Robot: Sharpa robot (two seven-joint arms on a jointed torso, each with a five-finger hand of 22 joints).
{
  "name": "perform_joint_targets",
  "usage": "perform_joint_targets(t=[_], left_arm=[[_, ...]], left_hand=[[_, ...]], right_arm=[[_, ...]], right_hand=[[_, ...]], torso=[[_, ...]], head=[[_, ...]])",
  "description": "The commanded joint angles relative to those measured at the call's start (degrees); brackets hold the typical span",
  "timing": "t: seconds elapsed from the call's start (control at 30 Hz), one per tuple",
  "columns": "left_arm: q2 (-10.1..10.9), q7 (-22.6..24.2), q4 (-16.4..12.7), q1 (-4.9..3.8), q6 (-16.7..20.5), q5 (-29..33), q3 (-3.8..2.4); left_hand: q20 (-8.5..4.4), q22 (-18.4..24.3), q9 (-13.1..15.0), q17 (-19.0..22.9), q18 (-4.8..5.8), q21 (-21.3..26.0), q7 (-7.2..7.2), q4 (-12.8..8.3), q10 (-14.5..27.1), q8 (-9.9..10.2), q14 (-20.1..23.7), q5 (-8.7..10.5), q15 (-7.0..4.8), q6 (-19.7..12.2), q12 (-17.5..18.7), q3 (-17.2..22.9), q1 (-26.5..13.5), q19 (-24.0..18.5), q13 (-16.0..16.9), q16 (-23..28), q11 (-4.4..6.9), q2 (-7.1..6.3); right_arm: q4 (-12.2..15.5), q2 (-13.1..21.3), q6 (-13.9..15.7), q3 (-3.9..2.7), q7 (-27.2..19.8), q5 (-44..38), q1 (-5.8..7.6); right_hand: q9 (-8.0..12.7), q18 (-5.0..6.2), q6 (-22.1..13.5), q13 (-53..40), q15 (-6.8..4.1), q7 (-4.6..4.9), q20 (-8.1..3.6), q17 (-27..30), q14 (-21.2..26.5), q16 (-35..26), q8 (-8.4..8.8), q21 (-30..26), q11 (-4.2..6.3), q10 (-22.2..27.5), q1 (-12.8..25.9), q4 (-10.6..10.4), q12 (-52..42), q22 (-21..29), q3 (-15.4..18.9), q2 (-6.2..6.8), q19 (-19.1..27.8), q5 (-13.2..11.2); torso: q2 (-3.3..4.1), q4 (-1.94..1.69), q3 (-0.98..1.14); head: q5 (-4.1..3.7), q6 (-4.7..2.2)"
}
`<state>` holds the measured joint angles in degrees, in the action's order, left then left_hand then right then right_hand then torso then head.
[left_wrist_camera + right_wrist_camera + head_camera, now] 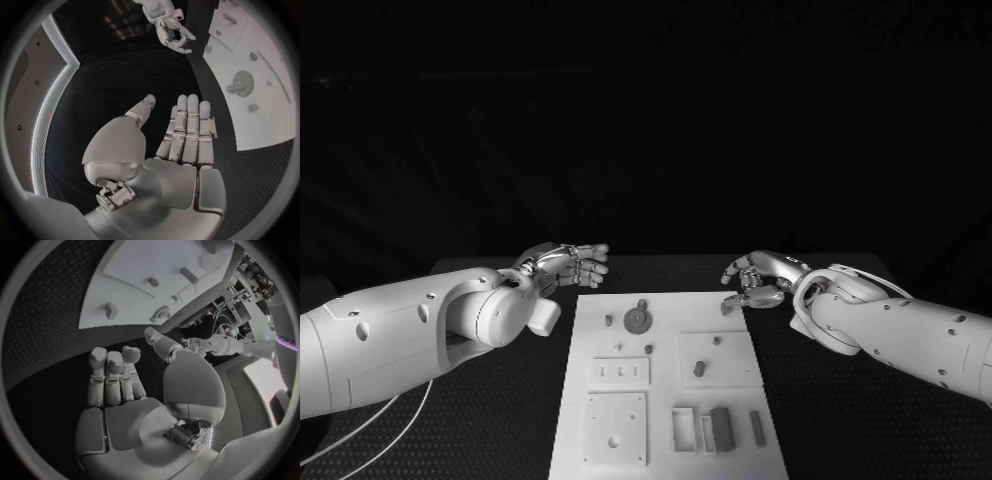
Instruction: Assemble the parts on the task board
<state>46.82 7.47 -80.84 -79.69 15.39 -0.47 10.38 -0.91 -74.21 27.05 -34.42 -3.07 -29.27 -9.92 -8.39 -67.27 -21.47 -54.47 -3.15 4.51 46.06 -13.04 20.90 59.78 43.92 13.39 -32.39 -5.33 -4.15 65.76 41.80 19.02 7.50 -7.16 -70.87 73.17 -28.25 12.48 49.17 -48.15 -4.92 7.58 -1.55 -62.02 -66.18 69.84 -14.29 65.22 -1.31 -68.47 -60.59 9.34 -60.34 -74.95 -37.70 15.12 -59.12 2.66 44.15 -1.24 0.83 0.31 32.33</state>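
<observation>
1. No writing can be read on the task board [668, 440] or its parts; in the right wrist view a few purple letters sit at the far rim, too small to make out.
2. The task board lies in the middle of the black table [877, 420], its long axis running away from the robot, near end towards the body.
3. On it, from the head view: a round disc part [638, 321] near the far end, a small dark part [700, 369] on a raised square plate at mid-right, and a dark block [721, 424] with a slim bar [757, 428] beside it near the robot, both lying lengthwise along the board.
4. The left hand [567, 266] hangs just off the board's far left corner, holding nothing. Its wrist view shows what the head view does not: fingers [187, 130] straight and side by side, thumb set apart, over bare table beside the board.
5. The right hand [759, 281] is at the far right corner, fingers curled loosely, nothing in them. Its wrist view shows the fingers [112, 375] together, the thumb apart, over table short of the board's edge.
</observation>
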Motion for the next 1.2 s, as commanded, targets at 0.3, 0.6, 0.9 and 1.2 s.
perform_joint_targets(t=[0.3,0.6,0.9,1.2], left_arm=[[-0.06,0.85,-0.1,-0.04,-1.54,-0.4,-0.02],[-0.14,0.72,-0.1,-0.03,-1.84,-0.42,-0.02],[-0.08,0.57,-0.53,-0.03,-2.15,-0.49,-0.01],[0.03,0.54,-0.7,-0.04,-2.13,-0.58,-0.01]], left_hand=[[-0.06,0.12,0.1,-0.12,-0.88,-0.4,-0.27,-0.67,0.33,0.33,0.35,0.2,0.23,0.05,0.59,0.17,-0.58,-0.52,-0.03,0.33,-0.23,0.0],[-0.05,0.13,0.11,-0.13,-0.88,-0.41,-0.3,-0.72,0.38,0.38,0.35,0.2,0.23,0.01,0.66,0.21,-0.63,-0.53,-0.03,0.35,-0.27,0.02],[-0.03,0.14,0.13,-0.14,-0.87,-0.41,-0.33,-0.77,0.45,0.42,0.39,0.2,0.25,-0.04,0.74,0.23,-0.74,-0.55,-0.03,0.39,-0.31,0.02],[-0.03,0.14,0.14,-0.14,-0.87,-0.42,-0.33,-0.79,0.45,0.44,0.4,0.2,0.26,-0.04,0.76,0.27,-0.77,-0.56,-0.02,0.4,-0.32,0.06]], right_arm=[[-8.07,-2.59,-2.58,-0.03,-2.95,1.09,-2.78],[-12.72,-5.3,-1.92,-0.04,-2.05,0.29,-3.92],[-14.29,-6.81,-2.35,-0.04,-1.88,0.19,-4.64],[-14.16,-7.2,-3.1,-0.04,-2.2,-0.11,-5.1]], right_hand=[[0.59,2.52,-2.38,0.16,-0.69,-0.94,0.61,-0.1,1.49,0.0,1.02,-0.26,1.11,1.32,-0.57,1.35,0.01,-0.66,2.18,-0.7,1.51,0.51],[1.06,2.52,-5.13,0.29,-1.19,-1.63,0.9,-0.04,1.9,-0.06,2.02,-0.53,1.75,1.66,-1.38,2.26,0.13,-0.61,2.62,-0.92,1.79,0.78],[0.92,2.52,-5.18,0.36,-1.49,-2.01,0.96,0.01,1.97,-0.04,1.66,-0.65,2.1,1.65,-2.02,2.3,0.15,-0.55,1.97,-1.75,1.76,0.54],[0.16,2.52,-2.74,0.32,-1.59,-2.01,0.87,-0.05,1.91,0.27,-0.16,-0.51,2.11,1.43,-2.61,2.15,-0.07,-0.64,0.74,-2.78,1.6,0.17]], torso=[[0.08,-0.27,-0.08],[0.06,-0.28,-0.1],[0.14,-0.38,-0.19],[0.0,-0.29,-0.23]], head=[[-0.66,0.38],[-0.49,0.78],[-0.34,1.37],[-0.14,1.9]])
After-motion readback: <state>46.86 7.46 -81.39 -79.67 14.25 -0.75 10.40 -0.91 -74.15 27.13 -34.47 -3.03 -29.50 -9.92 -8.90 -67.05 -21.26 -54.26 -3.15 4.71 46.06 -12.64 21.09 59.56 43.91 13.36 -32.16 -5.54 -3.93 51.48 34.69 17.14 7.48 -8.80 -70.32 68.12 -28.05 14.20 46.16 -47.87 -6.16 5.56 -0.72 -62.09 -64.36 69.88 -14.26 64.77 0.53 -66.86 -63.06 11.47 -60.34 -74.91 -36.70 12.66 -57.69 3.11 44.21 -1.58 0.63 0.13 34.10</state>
